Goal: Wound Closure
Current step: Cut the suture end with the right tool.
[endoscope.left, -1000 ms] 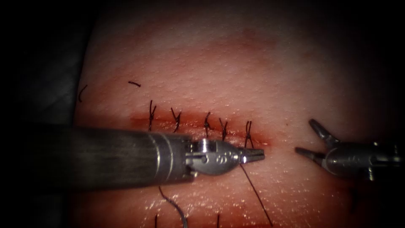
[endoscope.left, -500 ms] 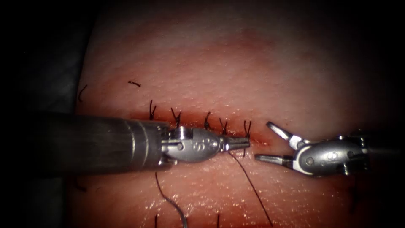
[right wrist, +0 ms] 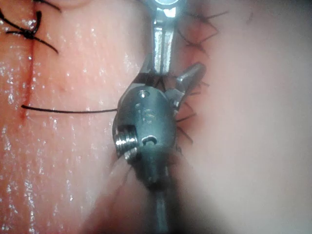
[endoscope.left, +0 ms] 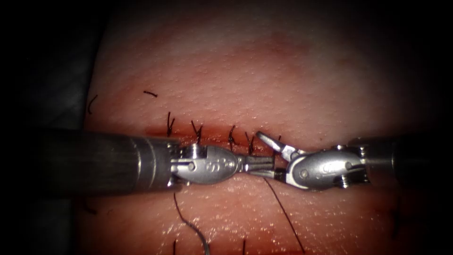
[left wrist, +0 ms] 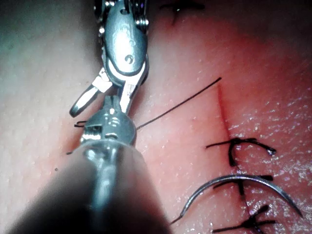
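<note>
The tissue has a cut running across it, closed by several dark stitches. My left tool comes in from the left with its jaws shut on the thread at the cut's right end. From there the thread trails down over the tissue. My right tool stands open, one jaw above and one below the left tool's tip; it holds nothing. The curved needle lies free on the tissue across other stitches, not in the tissue. The right wrist view shows the open right tool meeting the left tool's shut jaws.
Cut ends of thread lie on the tissue above the cut's left end. Red fluid stains the cut's line. A second row of stitches sits near the needle.
The right tool has moved left with its jaws open until they straddle the left tool's tip. The left tool has drawn back to the left with the thread.
</note>
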